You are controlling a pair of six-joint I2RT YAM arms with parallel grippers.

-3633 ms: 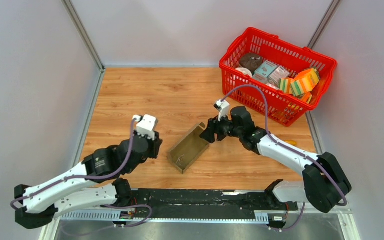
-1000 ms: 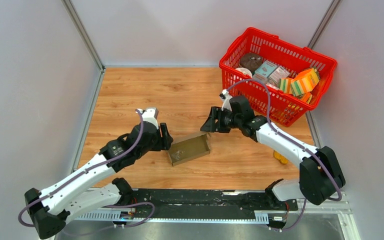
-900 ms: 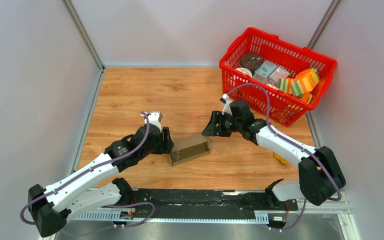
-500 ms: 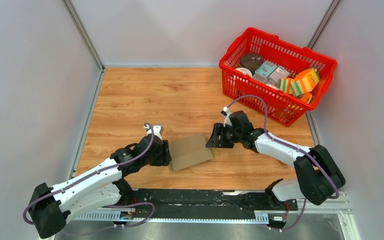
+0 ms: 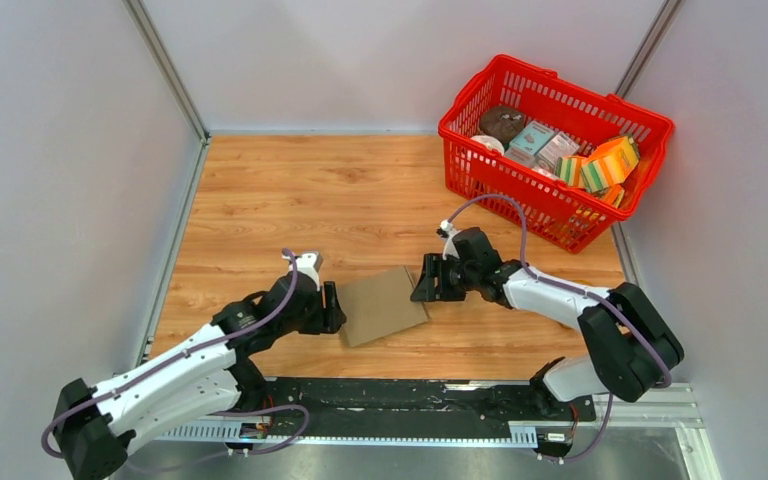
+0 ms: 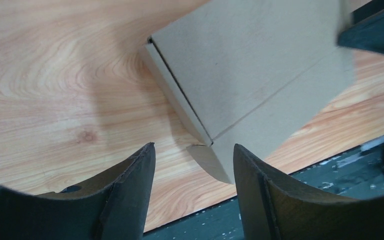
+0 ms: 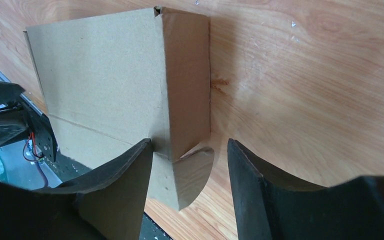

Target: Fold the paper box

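Jaws stand open and empty on our left gripper (image 5: 334, 306) and right gripper (image 5: 422, 287), and the paper box (image 5: 385, 306) lies between them, one end facing each.

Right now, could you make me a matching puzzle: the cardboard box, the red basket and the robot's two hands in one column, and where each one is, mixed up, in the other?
1. paper box
2. red basket
3. left hand
4. right hand

A. at the far right corner of the table
B. open, at the box's right edge
C. lying between the two hands
D. open, at the box's left edge

Pairs: 1-C, 2-A, 3-D, 4-B
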